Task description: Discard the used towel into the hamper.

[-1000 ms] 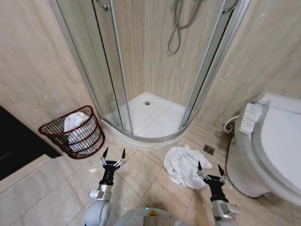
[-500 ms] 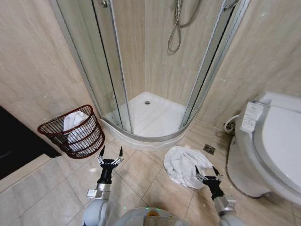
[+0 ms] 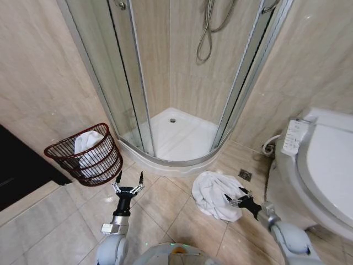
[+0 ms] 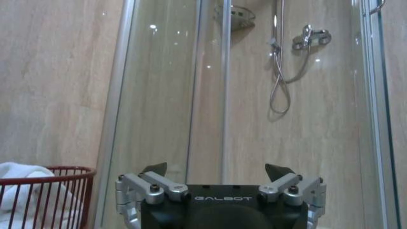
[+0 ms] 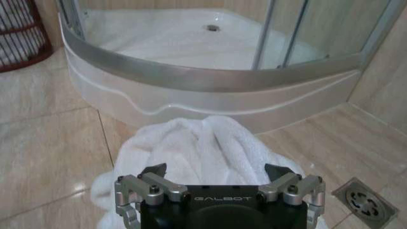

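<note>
Towel, white terry cloth (image 3: 214, 194), lies crumpled on the beige tiled floor (image 3: 165, 207) just in front of the curved white shower tray (image 3: 175, 138), near the floor drain (image 3: 245, 175). Right gripper (image 3: 234, 197) is low at the towel's near edge, fingers spread wide, grasping nothing. Left gripper (image 3: 128, 180) points forward, released and empty, near the dark reddish-brown wire hamper (image 3: 87, 154), which stands against the wall and contains white cloth. White toilet (image 3: 320, 171) stands to the right.
</note>
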`<state>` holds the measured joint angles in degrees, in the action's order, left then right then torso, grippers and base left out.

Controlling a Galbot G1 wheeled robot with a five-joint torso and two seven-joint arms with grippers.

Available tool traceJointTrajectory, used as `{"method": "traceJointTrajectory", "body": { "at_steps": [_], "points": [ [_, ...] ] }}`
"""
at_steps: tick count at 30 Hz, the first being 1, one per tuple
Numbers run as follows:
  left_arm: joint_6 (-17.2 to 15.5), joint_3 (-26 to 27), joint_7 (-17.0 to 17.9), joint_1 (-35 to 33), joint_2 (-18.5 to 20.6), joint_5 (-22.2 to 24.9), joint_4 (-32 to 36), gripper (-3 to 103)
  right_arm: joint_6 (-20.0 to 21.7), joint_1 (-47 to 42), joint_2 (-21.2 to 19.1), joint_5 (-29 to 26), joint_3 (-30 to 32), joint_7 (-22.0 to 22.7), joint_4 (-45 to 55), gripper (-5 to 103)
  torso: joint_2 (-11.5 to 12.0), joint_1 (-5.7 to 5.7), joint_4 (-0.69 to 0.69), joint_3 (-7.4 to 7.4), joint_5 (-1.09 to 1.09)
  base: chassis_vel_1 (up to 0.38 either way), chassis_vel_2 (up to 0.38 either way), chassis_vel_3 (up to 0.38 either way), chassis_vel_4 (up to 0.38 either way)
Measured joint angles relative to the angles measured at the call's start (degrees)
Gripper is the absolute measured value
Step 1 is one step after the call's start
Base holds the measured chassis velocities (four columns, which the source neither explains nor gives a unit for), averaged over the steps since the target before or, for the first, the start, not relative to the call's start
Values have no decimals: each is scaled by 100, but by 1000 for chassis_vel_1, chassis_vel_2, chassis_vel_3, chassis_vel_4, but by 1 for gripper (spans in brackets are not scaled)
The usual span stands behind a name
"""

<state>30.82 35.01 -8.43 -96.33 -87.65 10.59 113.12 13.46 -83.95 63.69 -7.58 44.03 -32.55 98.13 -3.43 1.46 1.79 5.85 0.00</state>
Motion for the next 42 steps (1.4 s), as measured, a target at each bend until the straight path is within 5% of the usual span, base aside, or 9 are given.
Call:
{"method": "traceJointTrajectory", "body": {
  "at_steps": [21, 42],
  "points": [
    [-167, -117, -93, 198, 66, -85, 3, 100, 83, 590, 135, 306, -399, -48, -882, 100, -14, 3, 0, 11, 2, 0, 0, 0, 0],
    [-264, -170, -98, 392, -78, -191, -163, 100, -211, 22, 105, 485, -734, 451, 326, 100, -20, 4, 0, 15, -1, 0, 0, 0, 0]
  ]
}}
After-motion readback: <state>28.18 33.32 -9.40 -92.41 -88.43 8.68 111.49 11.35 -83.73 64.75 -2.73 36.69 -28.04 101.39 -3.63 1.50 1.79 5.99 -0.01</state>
